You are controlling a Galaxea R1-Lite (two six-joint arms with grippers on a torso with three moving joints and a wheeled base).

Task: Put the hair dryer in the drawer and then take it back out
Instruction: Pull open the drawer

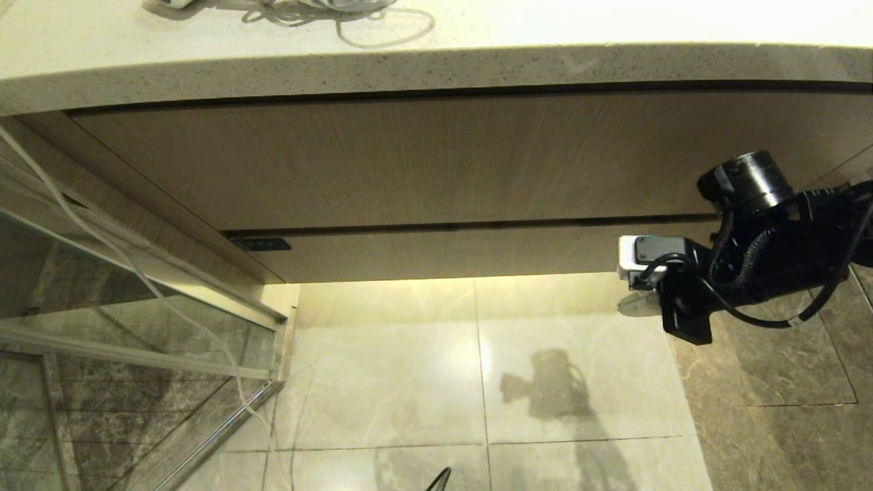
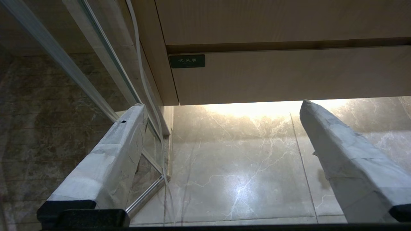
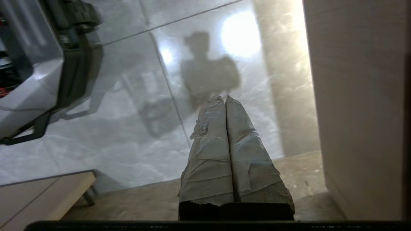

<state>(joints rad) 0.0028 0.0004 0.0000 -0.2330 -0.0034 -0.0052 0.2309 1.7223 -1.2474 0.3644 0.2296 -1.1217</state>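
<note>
Running along the left edge of the head view, a glass shower partition (image 1: 123, 300) with a metal frame stands beside the vanity, and a thin white cord (image 1: 102, 239) trails down past it to the pale marble floor (image 1: 395, 368). Above, the speckled stone worktop (image 1: 436, 65) spans the whole width; at its far edge a tangle of white cord lies on it, and a white shape at the upper left corner (image 1: 170, 3) may be part of the hair dryer, though too little of it shows to be sure. Beneath the worktop sits a tall wood-grain vanity panel (image 1: 409, 157), and under that the low, handleless face of the drawer (image 1: 464, 251), which is closed flush; a small dark label (image 1: 260, 244) is fixed at its left end. The left gripper (image 2: 221, 115) is outside the head view; its own wrist view shows the two tape-wrapped fingers (image 2: 112, 157) spread wide with nothing between them, pointed toward the drawer face and the lit floor below it. Farther right, the right gripper (image 1: 631, 290) reaches in from the right edge on its black arm, hanging just in front of the drawer's right end, near its lower edge. In the right wrist view its wrapped fingers (image 3: 212, 141) are pressed together, holding nothing, with wood-grain paneling close alongside them.
</note>
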